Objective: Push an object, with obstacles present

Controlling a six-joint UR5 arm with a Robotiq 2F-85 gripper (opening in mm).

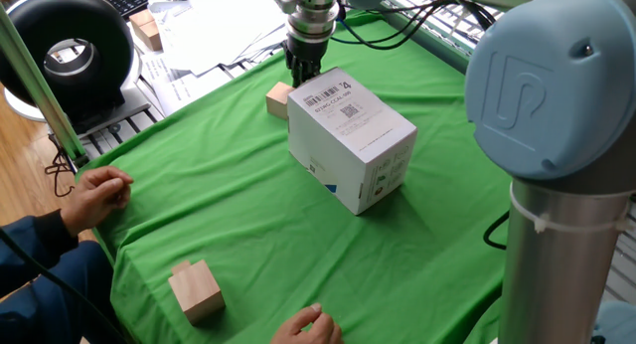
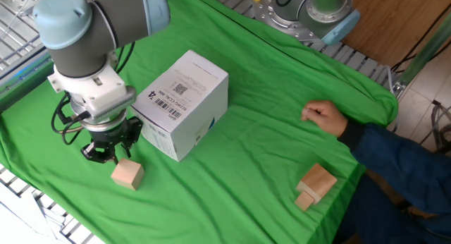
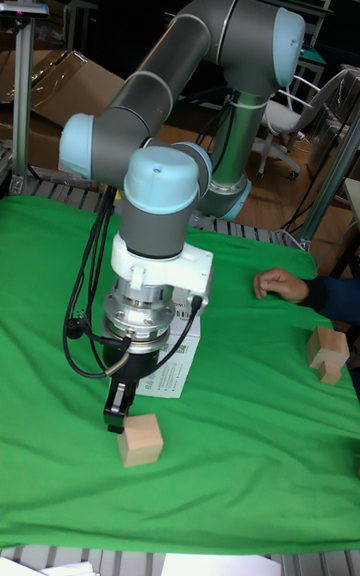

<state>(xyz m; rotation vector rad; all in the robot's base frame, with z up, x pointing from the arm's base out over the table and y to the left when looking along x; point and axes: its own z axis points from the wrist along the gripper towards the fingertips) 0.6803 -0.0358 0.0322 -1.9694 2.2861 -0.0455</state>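
Your black two-finger gripper (image 2: 101, 151) points straight down at the left of the other fixed view, its tip low over the green cloth (image 2: 246, 173) that covers the desk. The fingers look drawn close together with nothing between them, but none of the views shows the tips clearly enough for you to be sure. Just below and right of the gripper in that view sits the small pale wooden cube (image 2: 127, 175), flat on the cloth; the fingers are right beside its upper left corner, and whether they touch it cannot be told. In the tall fixed view the same cube (image 3: 141, 439) lies in the lower left, directly under the gripper (image 3: 118, 414).

Just beside the gripper, toward the middle of the frame, stands the large white cardboard box with black barcode labels and a printed "4" (image 2: 184, 103). In one fixed view the box (image 1: 350, 140) fills the centre, and the cube (image 1: 279, 99) peeks out at its upper left edge, near it but apart.

Well away, in the lower right of the other fixed view, a bigger light wooden block (image 2: 315, 186) rests on the cloth. A person's hand (image 2: 325, 118) in a dark blue sleeve lies on the cloth at the right.
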